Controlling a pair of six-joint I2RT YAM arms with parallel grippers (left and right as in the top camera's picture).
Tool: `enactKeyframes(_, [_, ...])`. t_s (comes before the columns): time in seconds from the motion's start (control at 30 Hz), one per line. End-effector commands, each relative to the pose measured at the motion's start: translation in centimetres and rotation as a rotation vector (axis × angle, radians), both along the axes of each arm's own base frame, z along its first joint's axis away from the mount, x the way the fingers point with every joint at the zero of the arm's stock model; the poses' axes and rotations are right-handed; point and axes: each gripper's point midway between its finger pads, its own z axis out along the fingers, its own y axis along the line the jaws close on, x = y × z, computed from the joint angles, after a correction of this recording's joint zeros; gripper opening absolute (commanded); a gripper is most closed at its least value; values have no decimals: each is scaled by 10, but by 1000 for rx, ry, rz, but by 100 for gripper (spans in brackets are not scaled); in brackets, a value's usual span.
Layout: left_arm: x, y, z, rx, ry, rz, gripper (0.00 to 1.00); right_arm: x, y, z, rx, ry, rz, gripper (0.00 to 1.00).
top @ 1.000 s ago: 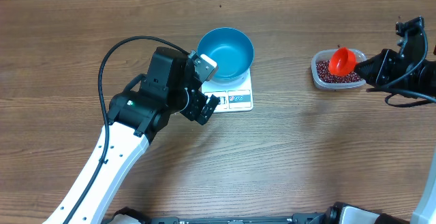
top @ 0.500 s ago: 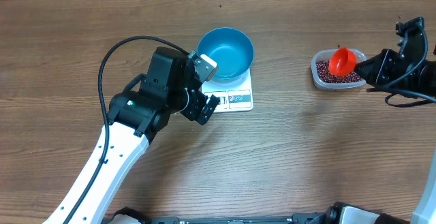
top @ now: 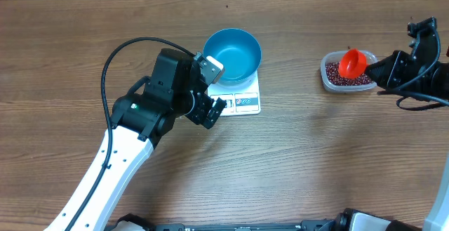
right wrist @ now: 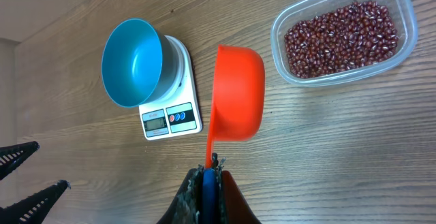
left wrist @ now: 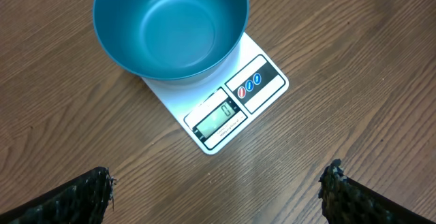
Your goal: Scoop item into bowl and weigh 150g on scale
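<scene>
Right gripper [right wrist: 208, 178], closed on the handle of the scoop [right wrist: 238, 91], long axis pointing straight ahead. Beans [right wrist: 340, 39] lie in the tub [right wrist: 409, 16] just beside the cup, nearest this arm. Bowl [right wrist: 133, 62] on scale [right wrist: 170, 118] stands well apart, near the wide-open, empty left gripper [left wrist: 216, 180].

Scale [left wrist: 225, 105] partly beneath bowl [left wrist: 170, 23]

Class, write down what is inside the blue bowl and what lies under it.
Inside the bowl nothing shows, only bare blue walls. Under it sits the white scale, its display sticking out. The bowl covers the rest of the scale's top.
</scene>
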Motion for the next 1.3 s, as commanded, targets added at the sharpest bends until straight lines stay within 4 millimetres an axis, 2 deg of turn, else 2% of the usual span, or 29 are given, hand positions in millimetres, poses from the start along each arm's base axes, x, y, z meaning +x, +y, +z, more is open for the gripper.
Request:
enactKeyframes(0.0, [0, -3, 14, -13, -35, -24, 99, 1, 0, 4, -5, -21, 6, 4])
enactKeyframes(0.7, [-3, -7, 14, -32, -24, -43, 99, 1, -2, 3, -17, -13, 0, 4])
enactKeyframes(0.87, [-9, -14, 13, -34, -23, -123, 100, 1, -3, 3, -17, -14, 0, 4])
enactKeyframes(1.27, [-9, -14, 13, -33, -24, -122, 100, 1, -3, 3, -17, -13, 0, 4])
